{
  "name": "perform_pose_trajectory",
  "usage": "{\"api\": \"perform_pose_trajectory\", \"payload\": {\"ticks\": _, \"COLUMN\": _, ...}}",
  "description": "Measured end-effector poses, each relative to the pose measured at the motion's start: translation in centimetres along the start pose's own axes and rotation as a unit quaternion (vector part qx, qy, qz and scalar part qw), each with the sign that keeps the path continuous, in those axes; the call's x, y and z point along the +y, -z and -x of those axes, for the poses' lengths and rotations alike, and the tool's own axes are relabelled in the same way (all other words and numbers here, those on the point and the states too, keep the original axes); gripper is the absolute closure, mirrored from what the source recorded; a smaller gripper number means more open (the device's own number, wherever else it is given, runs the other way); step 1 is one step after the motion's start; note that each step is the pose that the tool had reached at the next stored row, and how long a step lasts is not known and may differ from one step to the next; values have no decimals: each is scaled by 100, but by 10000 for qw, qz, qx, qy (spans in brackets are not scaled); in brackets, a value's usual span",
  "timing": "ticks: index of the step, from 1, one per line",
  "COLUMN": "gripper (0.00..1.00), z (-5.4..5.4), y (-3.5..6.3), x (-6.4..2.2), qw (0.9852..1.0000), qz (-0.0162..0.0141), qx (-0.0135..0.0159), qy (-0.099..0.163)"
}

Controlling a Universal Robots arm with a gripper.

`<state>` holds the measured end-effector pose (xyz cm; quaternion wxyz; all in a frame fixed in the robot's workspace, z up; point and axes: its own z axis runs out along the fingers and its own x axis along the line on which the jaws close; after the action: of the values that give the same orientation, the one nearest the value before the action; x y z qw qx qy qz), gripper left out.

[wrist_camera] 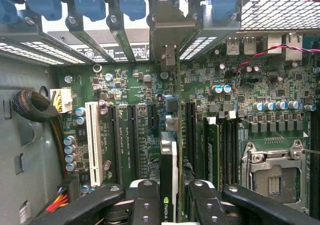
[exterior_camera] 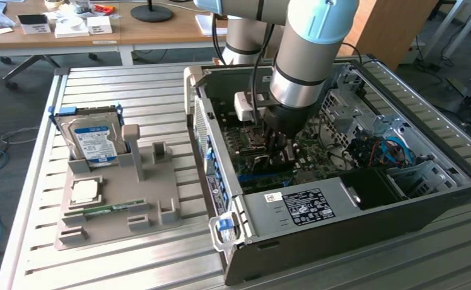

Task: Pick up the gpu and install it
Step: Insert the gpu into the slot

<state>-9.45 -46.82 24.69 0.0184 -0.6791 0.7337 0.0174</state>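
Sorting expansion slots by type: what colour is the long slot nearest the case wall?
White, clearest in the wrist view: long slot.

Open computer case [exterior_camera: 428, 205] around the gripper; blue-labelled hard drive [exterior_camera: 95, 140] upright in grey holder tray [exterior_camera: 162, 181], well off to its side. White slot [wrist_camera: 93, 140], empty CPU socket [wrist_camera: 272, 177] flank it.

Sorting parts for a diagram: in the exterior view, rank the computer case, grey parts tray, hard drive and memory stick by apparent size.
1. computer case
2. grey parts tray
3. hard drive
4. memory stick
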Motion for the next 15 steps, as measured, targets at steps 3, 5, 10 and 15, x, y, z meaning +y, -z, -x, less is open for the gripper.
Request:
{"api": "perform_pose_trajectory", "payload": {"ticks": 3, "gripper": 73, "z": 0, "y": 1, "x": -5, "qw": 10000, "qz": 6, "qx": 1, "qy": 0}}
{"api": "perform_pose_trajectory", "payload": {"ticks": 5, "gripper": 73, "z": 1, "y": 1, "x": -17, "qw": 10000, "qz": 23, "qx": 3, "qy": -1}}
{"api": "perform_pose_trajectory", "payload": {"ticks": 10, "gripper": 73, "z": 2, "y": 0, "x": -29, "qw": 10000, "qz": 31, "qx": 3, "qy": -1}}
{"api": "perform_pose_trajectory", "payload": {"ticks": 15, "gripper": 73, "z": 3, "y": 0, "x": -45, "qw": 10000, "qz": 53, "qx": 5, "qy": -3}}
